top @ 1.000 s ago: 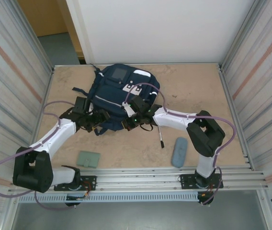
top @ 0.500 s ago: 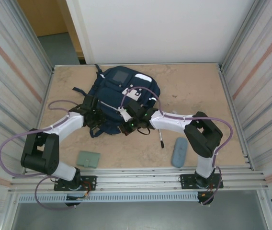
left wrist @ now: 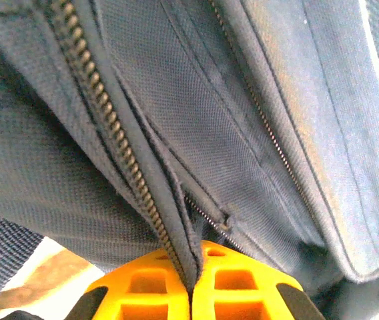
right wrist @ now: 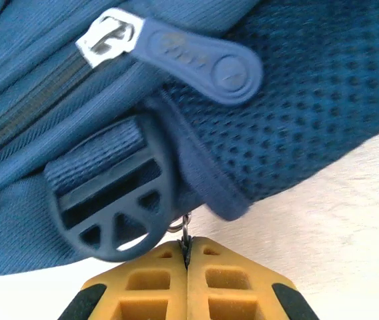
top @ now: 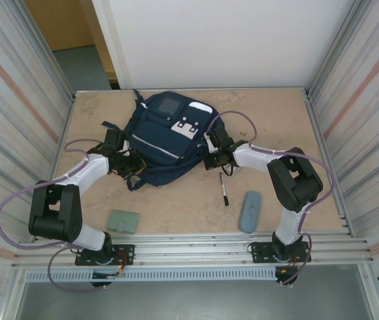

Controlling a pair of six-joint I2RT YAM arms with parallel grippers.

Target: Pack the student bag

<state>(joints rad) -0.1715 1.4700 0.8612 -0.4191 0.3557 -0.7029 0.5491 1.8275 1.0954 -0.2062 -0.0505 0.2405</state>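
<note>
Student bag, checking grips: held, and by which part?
Student bag: left gripper pinches a fold by the zipper; right gripper, a metal ring below the buckle.

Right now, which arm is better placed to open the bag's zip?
Probably the right arm: its jaws grip a small metal ring on the student bag, likely a zip pull. The left arm only pinches fabric beside a zip.

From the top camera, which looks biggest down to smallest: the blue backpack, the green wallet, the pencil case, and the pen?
Biggest: the backpack, by far.
Next: the pencil case and the green wallet look about alike, too close to rank.
Smallest: the pen.
</note>
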